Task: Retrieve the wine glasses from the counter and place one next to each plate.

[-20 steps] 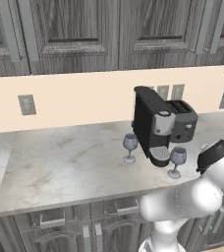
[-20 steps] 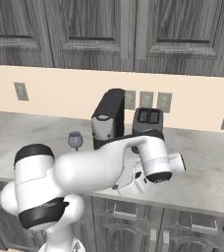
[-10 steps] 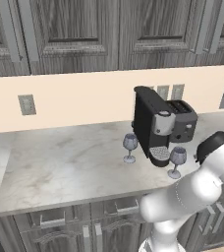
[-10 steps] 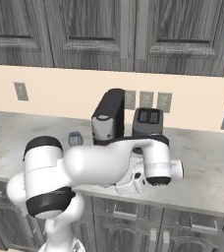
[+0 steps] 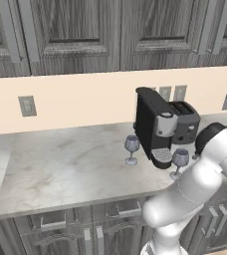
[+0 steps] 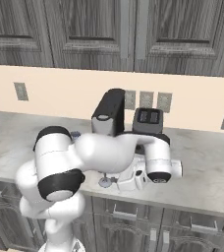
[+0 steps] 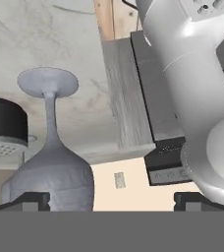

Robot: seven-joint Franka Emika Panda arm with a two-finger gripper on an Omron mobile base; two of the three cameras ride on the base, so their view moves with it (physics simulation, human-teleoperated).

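Two clear bluish-grey stemmed wine glasses [image 5: 131,147] [image 5: 179,161] stand on light marbled stone tabletop [image 5: 65,164], beside black coffee machine [image 5: 153,124]. Pincer [image 7: 111,199] spread wide, empty, nearer glass ahead of its left tip. Nothing delivered yet; grab, carry, placing all left.

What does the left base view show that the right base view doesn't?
Left base view: both glasses whole and upright, the left glass beside the coffee machine, the near glass in front of it by the counter edge.
Right base view: the arm sweeping across the front, its wrist bent down at the counter edge, hiding most of the glasses; a glass foot sits just left of it.
Both: coffee machine, toaster, counter, wall outlets, upper cabinets.
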